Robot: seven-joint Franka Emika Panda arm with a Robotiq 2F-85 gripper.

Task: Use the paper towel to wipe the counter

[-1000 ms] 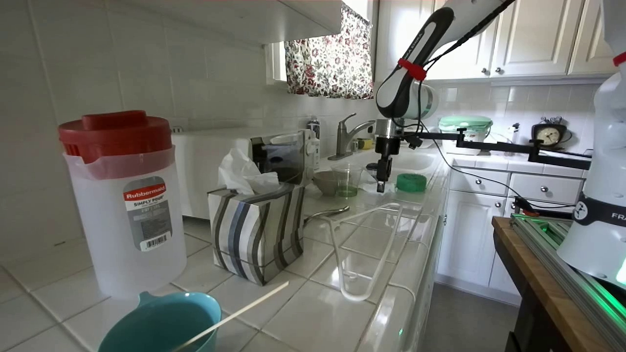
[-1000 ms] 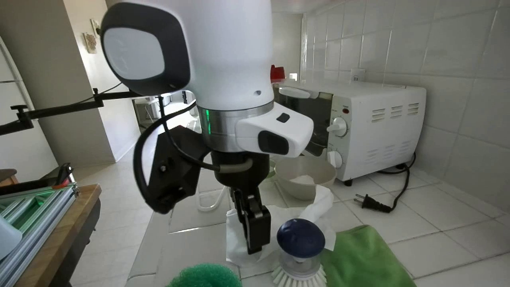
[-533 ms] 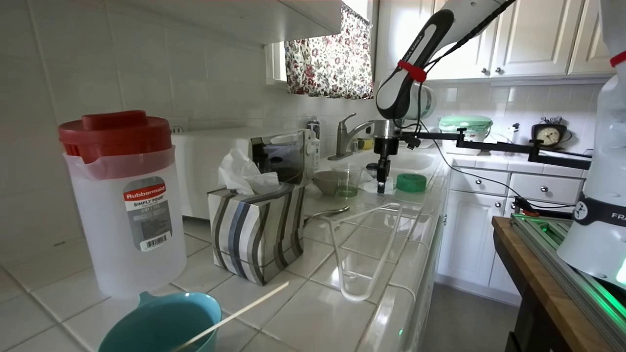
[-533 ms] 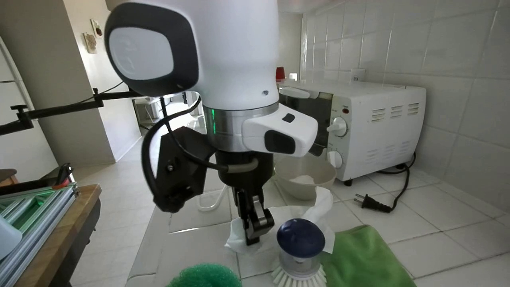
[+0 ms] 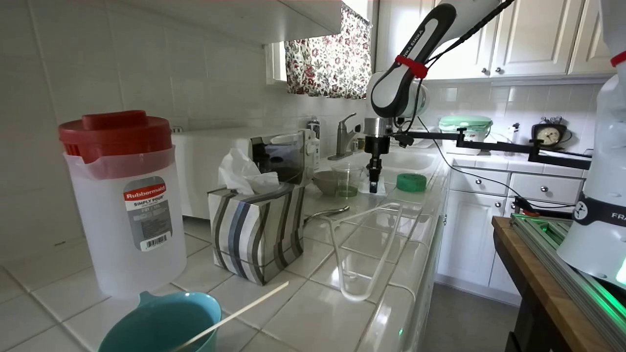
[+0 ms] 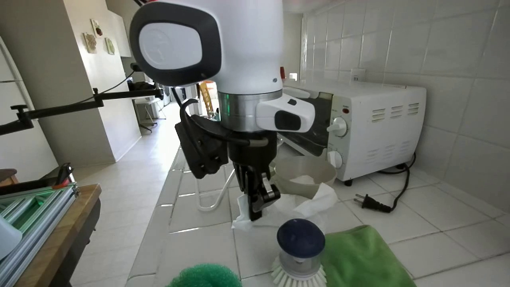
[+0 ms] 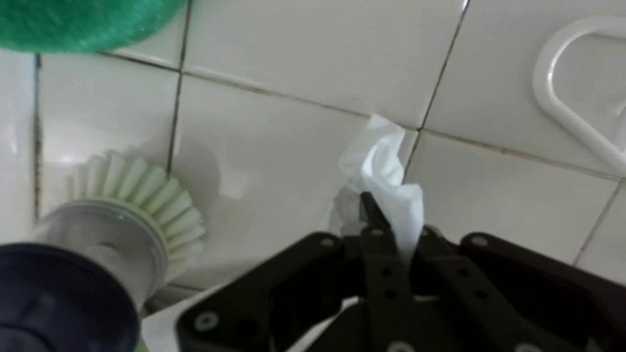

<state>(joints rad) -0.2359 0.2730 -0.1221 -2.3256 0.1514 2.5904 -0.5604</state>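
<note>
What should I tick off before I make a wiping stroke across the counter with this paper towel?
1. Grip: ok. The gripper is shut on the paper towel, a fold pinched between its jaws.
2. Towel flat: not ok. In an exterior view it looks crumpled, one end bunched up.
3. Pressure on the counter: cannot tell. No view shows how firmly the towel is pressed.
4. Clear of the green scrubber: ok. Bare tile shows between in the wrist view.
5. Clear of the white frame: ok. Tile shows between there too.
6. Clear of the blue-topped brush: cannot tell. It stands near the towel; touching or apart does not show.
</note>
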